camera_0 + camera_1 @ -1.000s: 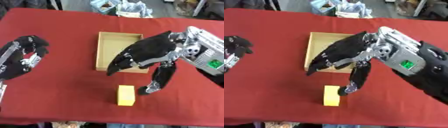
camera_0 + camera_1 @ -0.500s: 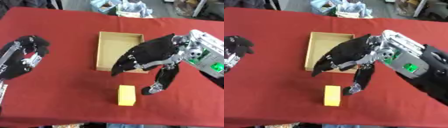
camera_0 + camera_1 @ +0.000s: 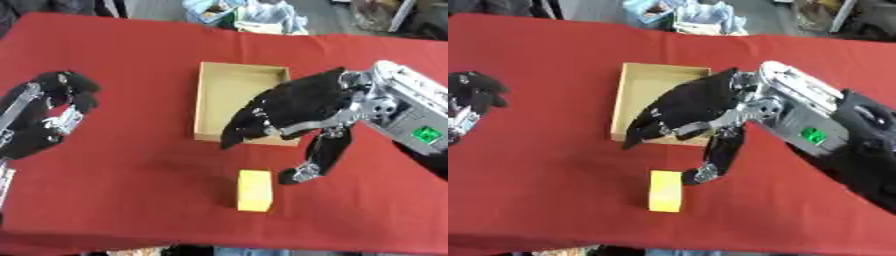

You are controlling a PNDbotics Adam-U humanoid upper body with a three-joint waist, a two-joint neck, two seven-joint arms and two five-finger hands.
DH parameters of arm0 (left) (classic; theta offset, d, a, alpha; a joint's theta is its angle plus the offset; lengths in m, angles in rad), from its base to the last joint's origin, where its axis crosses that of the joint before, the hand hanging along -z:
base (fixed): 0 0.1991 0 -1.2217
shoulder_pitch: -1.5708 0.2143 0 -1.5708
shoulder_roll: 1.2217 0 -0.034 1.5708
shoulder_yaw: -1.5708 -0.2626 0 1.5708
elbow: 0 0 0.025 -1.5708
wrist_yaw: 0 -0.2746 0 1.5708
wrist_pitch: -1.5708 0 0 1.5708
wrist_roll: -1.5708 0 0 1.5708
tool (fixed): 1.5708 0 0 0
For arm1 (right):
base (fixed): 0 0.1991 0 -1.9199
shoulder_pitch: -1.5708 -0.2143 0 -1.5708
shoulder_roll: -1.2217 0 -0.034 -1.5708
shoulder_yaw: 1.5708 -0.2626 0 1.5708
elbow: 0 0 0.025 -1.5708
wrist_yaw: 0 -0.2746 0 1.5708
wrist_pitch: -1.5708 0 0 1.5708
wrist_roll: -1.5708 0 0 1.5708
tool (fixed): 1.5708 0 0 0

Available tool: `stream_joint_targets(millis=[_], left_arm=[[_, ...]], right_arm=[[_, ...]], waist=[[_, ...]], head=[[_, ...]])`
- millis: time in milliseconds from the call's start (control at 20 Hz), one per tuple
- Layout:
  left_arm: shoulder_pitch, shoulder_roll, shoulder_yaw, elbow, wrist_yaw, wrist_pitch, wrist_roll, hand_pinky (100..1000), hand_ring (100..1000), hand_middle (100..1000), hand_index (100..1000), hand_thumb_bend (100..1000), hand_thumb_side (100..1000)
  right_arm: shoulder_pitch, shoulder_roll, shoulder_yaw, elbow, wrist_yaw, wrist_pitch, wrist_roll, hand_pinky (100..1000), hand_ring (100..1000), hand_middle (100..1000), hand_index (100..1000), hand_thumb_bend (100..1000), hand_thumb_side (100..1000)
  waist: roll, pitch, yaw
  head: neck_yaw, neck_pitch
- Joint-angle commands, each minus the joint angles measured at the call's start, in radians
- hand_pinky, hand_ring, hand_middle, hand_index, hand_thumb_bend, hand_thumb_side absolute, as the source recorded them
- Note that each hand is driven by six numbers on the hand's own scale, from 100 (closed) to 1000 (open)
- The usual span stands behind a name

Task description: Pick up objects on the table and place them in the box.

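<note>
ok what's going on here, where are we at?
The robot's right hand hangs open over the red table, its fingers spread across the near edge of the open cardboard box and its thumb pointing down beside the small yellow block. Nothing is grasped; the block lies on the cloth in front of the box, apart from it. What shows of the box's inside looks empty. The left hand rests idle at the left edge.

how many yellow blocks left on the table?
1. The yellow block lies on the red table in front of the box, beside the right hand's thumb. The hand hides part of the box's inside.
</note>
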Motion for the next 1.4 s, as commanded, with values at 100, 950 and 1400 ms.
stream_joint_targets(millis=[100, 950, 1400], left_arm=[[-0.016, 0.014, 0.007, -0.011, -0.002, -0.001, -0.004, 693, 610, 646, 691, 207, 576], [-0.02, 0.013, 0.006, -0.011, -0.002, -0.001, -0.008, 695, 610, 646, 691, 197, 581], [-0.019, 0.011, 0.007, -0.011, -0.002, -0.001, -0.009, 695, 609, 646, 691, 193, 582]], right_arm=[[-0.011, -0.006, -0.011, 0.008, 0.023, -0.169, 0.149, 861, 931, 914, 983, 354, 194], [0.009, 0.012, 0.003, 0.028, 0.071, -0.221, 0.149, 867, 935, 912, 967, 359, 184], [0.019, 0.018, 0.007, 0.039, 0.093, -0.242, 0.149, 870, 939, 913, 965, 357, 173]], waist=[[0.007, -0.011, 0.001], [0.006, -0.002, 0.008], [0.004, -0.002, 0.009]], head=[[-0.004, 0.005], [-0.003, 0.005], [-0.005, 0.005]])
